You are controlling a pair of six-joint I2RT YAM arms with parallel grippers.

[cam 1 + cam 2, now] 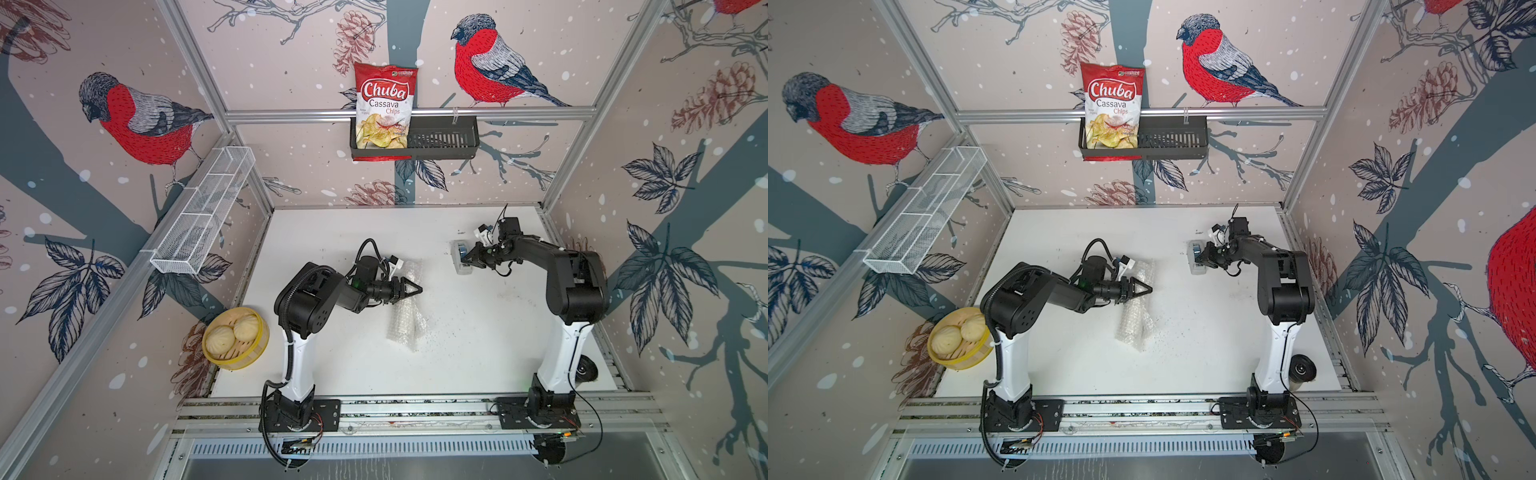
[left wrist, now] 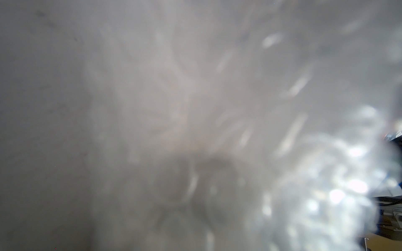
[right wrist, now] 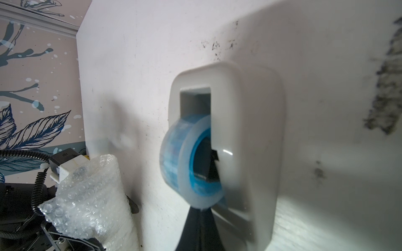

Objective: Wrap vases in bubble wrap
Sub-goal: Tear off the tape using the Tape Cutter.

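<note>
White tabletop (image 1: pixel 478 332), scuffed, inside a cell papered with bullfinches.

Bubble wrap (image 1: pixel 405 320) lies near the table's middle as a rolled bundle, not a flat sheet. The vase is not visible in any view. I judge it to be inside the roll, but that is unconfirmed.

Left gripper (image 1: pixel 415 288) reaches across the bundle's half farther from the arm bases, jaws closed on the wrap. The left wrist view shows only blurred bubbles.

Right gripper (image 3: pixel 201 211) is well apart, at the tape dispenser (image 3: pixel 256 152). Its jaws are pressed together at the edge of the blue-cored tape roll (image 3: pixel 174 156). Whether a tape end sits between them, cannot tell.

Progress, judged: rolling is done and the bundle is held, with no tape visible on it. Left to do: draw a strip, seal the seam, perhaps tuck the loose ends.

Outward, not involved: bun steamer (image 1: pixel 237 363), wire rack (image 1: pixel 203 216), chips bag (image 1: pixel 384 106).
</note>
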